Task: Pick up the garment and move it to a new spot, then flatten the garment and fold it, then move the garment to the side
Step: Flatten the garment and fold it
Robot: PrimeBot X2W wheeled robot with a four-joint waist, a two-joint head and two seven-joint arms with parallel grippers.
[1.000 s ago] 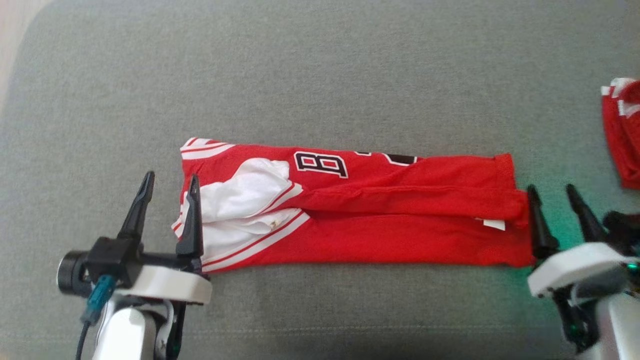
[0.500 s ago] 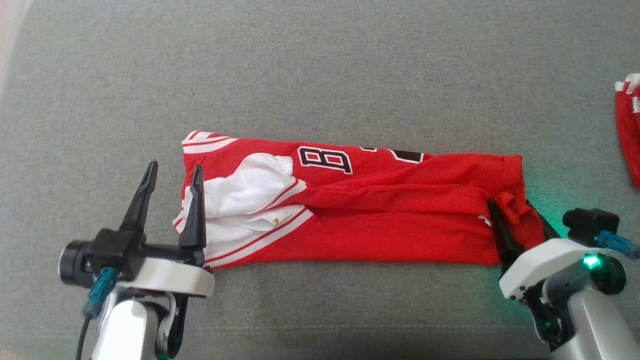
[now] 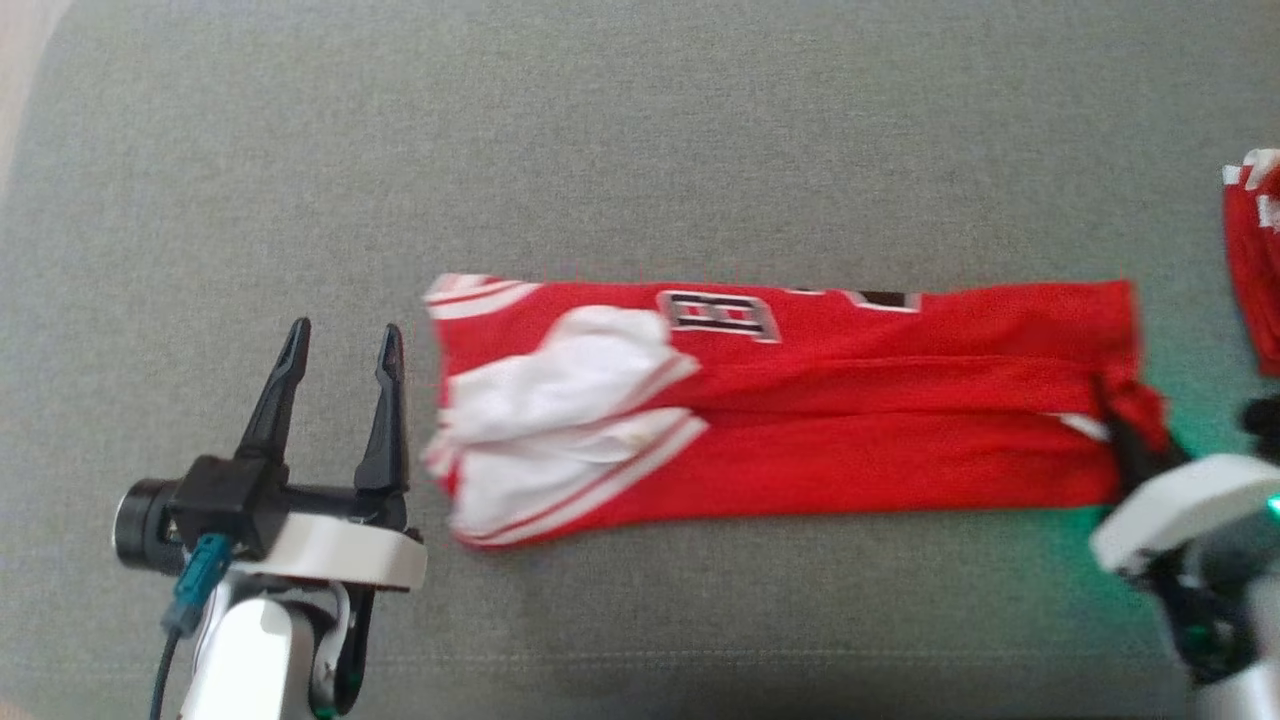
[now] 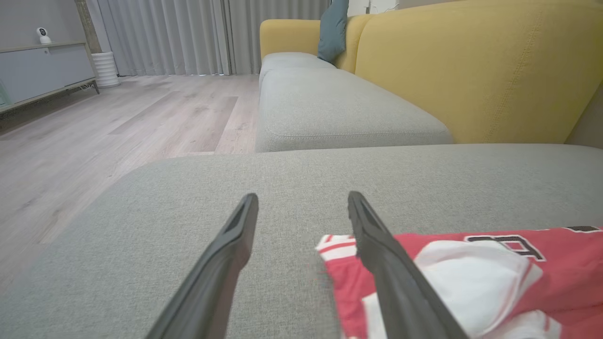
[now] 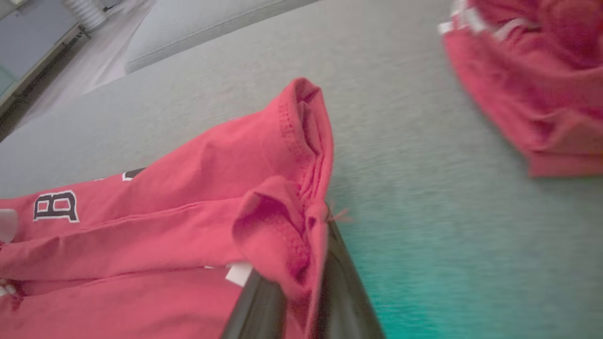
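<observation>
A red garment (image 3: 800, 400) with white sleeves and black lettering lies folded into a long strip on the grey sofa cushion (image 3: 640, 130). My right gripper (image 3: 1135, 440) is shut on the hem at the strip's right end; in the right wrist view the red cloth (image 5: 282, 235) is pinched between its dark fingers (image 5: 344, 301). My left gripper (image 3: 340, 350) stands open just left of the garment's collar end, apart from it. The left wrist view has the garment (image 4: 471, 278) to the right of my open left gripper (image 4: 301, 207).
A second red garment (image 3: 1255, 260) lies bunched at the right edge of the cushion, also in the right wrist view as a red heap (image 5: 532, 75). The cushion's left edge drops to a wooden floor (image 4: 118, 122). A yellow sofa back (image 4: 471, 61) rises beyond.
My right gripper closed on the garment's right end and dragged the whole strip to the right, away from my left gripper, which stayed open and in place.
</observation>
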